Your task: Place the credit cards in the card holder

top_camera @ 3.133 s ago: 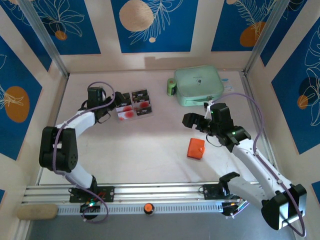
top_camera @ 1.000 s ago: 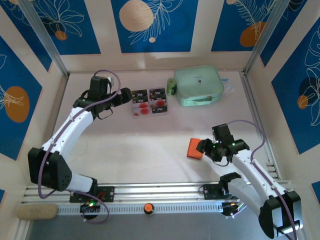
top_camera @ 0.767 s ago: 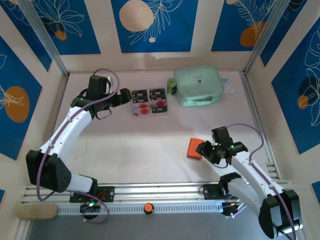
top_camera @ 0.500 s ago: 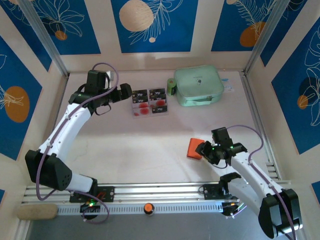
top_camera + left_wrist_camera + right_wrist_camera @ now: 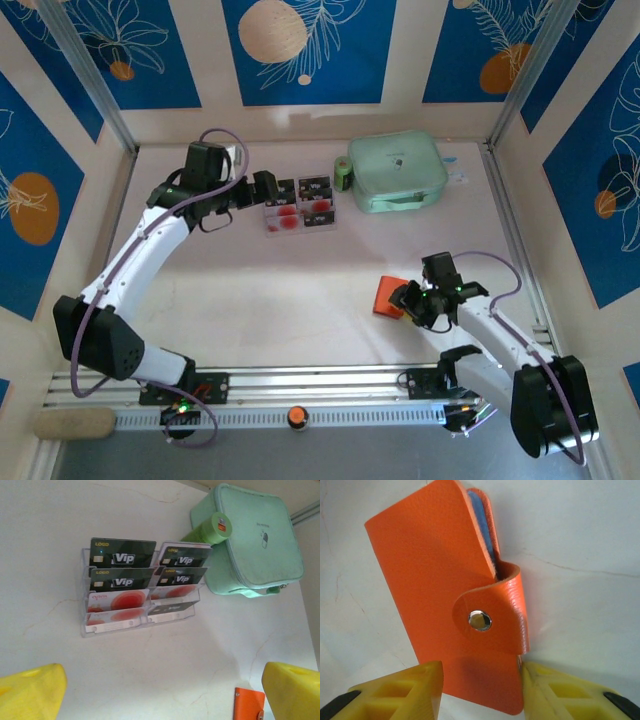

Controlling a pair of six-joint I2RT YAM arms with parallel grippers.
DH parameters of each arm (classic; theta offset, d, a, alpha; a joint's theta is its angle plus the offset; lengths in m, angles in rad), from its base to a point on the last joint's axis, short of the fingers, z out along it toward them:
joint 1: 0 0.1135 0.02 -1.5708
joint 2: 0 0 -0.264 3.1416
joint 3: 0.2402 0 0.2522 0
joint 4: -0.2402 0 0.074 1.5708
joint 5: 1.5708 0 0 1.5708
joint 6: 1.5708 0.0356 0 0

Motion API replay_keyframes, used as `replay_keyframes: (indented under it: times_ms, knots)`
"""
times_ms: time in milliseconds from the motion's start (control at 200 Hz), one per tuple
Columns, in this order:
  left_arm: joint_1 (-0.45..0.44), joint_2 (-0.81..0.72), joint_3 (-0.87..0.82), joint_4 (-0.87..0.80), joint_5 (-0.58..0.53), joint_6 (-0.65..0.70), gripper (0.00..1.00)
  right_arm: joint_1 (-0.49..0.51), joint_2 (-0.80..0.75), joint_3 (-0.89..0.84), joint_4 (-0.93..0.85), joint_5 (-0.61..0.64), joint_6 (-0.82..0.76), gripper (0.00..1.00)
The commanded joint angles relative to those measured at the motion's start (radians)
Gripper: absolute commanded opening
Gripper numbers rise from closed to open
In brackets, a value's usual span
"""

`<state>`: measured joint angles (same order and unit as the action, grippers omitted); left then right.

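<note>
Left gripper (image 5: 268, 188): claw spread wide and holding nothing. It hangs just left of the clear tiered rack (image 5: 82, 605) at the far side of the table (image 5: 300, 290).

The credit cards (image 5: 122, 557) stand in the rack in two columns. Black "VIP" faces are at the back and white faces with red blobs are nearer the front. None has been lifted out.

Right of the rack is a green tube (image 5: 205, 530), standing beside the mint zip pouch (image 5: 255, 535). Neither belongs to the job.

Further right and nearer the arms, the card holder (image 5: 430, 580) lies flat on the table. It is folded shut with its strap snapped down (image 5: 480, 620), and a blue-grey lining shows at the far edge.

Right gripper (image 5: 481, 685): its yellow fingers (image 5: 395, 685) flank the holder's near end, one on each side and hard against the edges. I cannot tell whether they pinch it or only stand beside it.

Step in hand, as I judge it: securing the holder, with no card moved yet. Next, the right claw needs a firm hold on the holder, and the snap must be popped and the flap opened before any pocket can take a card. The left claw must come down over one card's top edge and pinch that card alone.

Count:
- one rack
- eight card faces showing, four per column; any hidden behind them cannot be told
- one tube
- one pouch
- one card holder
</note>
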<state>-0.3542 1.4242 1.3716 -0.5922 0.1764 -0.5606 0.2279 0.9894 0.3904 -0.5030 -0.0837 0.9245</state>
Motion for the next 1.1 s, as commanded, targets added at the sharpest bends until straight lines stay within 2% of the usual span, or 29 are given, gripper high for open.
replay_keyframes:
  times_ms: [0,85,250,460,625,800,935,1095]
  knots:
    - [-0.021,-0.005,0.002,0.046,0.020,-0.034,1.00,-0.017,0.035,0.003,0.030,-0.042,-0.020,0.44]
    - [-0.037,-0.002,-0.007,0.062,0.023,-0.052,1.00,-0.030,0.054,0.011,0.036,-0.051,-0.033,0.33]
    - [-0.062,-0.014,-0.053,0.095,0.043,-0.078,1.00,-0.061,0.068,0.020,0.059,-0.117,-0.055,0.00]
    - [-0.063,-0.058,-0.191,0.170,0.042,-0.210,1.00,-0.060,0.061,0.124,0.063,-0.302,-0.120,0.00]
    - [-0.063,-0.089,-0.261,0.184,0.030,-0.299,1.00,-0.020,0.109,0.264,0.086,-0.458,-0.168,0.00]
    - [-0.065,-0.172,-0.406,0.374,0.111,-0.359,1.00,0.037,0.225,0.393,0.229,-0.576,-0.120,0.00]
    - [-0.066,-0.219,-0.488,0.487,0.142,-0.389,1.00,0.101,0.334,0.505,0.333,-0.628,-0.093,0.00]
    - [-0.067,-0.224,-0.497,0.559,0.183,-0.377,1.00,0.169,0.426,0.581,0.451,-0.650,-0.023,0.00]
